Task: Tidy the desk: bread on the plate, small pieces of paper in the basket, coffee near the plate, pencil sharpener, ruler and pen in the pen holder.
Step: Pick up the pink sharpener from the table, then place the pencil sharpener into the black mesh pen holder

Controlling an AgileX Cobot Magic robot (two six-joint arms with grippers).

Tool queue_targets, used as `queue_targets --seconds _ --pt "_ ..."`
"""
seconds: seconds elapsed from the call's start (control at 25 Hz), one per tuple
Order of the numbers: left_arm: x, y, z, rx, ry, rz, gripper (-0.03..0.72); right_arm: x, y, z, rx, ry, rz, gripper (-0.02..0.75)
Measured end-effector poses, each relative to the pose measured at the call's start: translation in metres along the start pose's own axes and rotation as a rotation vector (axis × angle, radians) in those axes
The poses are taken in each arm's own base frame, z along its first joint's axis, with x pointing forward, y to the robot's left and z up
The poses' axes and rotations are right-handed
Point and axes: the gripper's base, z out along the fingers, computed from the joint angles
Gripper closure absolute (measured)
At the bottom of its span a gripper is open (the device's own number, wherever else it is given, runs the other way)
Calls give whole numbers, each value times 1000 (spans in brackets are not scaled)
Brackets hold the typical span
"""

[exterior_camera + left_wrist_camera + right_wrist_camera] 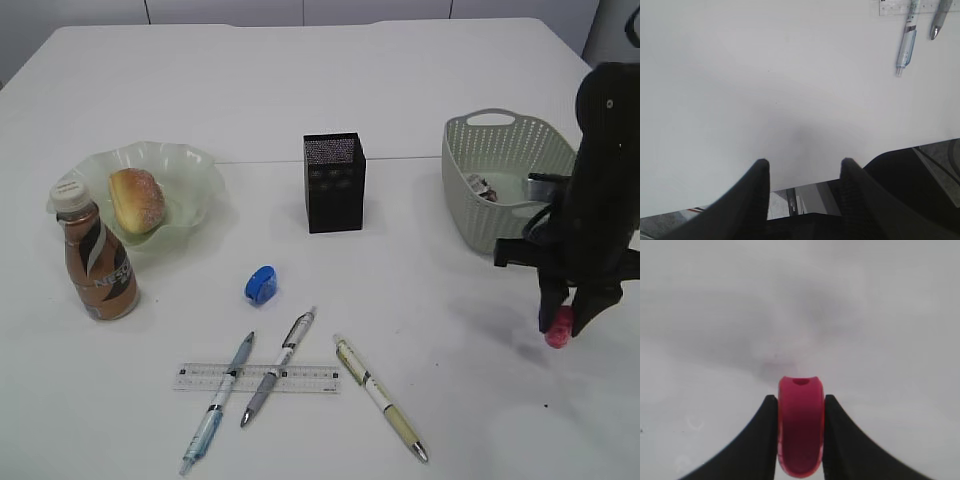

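White and plain, the surface (pixel 300 120) carries most of our job already laid out: the bread (pixel 137 200) sits in the plate (pixel 195 165) at the far left, with the coffee (pixel 95 262) just beside it on the near side. Our right pincer (pixel 800 432) is closed on a small pink pencil sharpener (pixel 800 425) — the jaws press its two flat sides, and in the exterior view it hangs at the near right, just in front of the basket (pixel 480 140) and just above the surface. We judge the sharpener light, stiff and rather smooth, so a hold across the flat faces, as now, seems the safest. The pen holder (pixel 334 182) stands well to the left of this pincer, near the middle. A blue pencil sharpener (pixel 261 285) lies near the holder, on its near left side. Nearer still, the ruler (pixel 258 378) lies flat under two crossed pens (pixel 278 380), thin and probably awkward to lift; a third pen (pixel 380 398) lies to their right. Our left pincer (pixel 802 167) hangs about half open and empty over bare surface — the pens well off to its far right.
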Motion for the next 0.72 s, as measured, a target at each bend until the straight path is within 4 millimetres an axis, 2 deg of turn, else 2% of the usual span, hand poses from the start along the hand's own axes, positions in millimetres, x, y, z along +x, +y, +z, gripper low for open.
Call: queue_targets --seconds 0.2,0.32,0.48,0.72 --pt "0 0 0 0 0 0 360 6 19 -14 -85 61 -253 549" --pt "0 0 0 0 0 0 362 5 27 -24 -149 66 -344 549" --pt "0 0 0 0 0 0 365 -2 33 -39 -192 11 -414 549" --pt "0 0 0 0 0 0 365 -19 44 -75 -236 -156 -598 549"
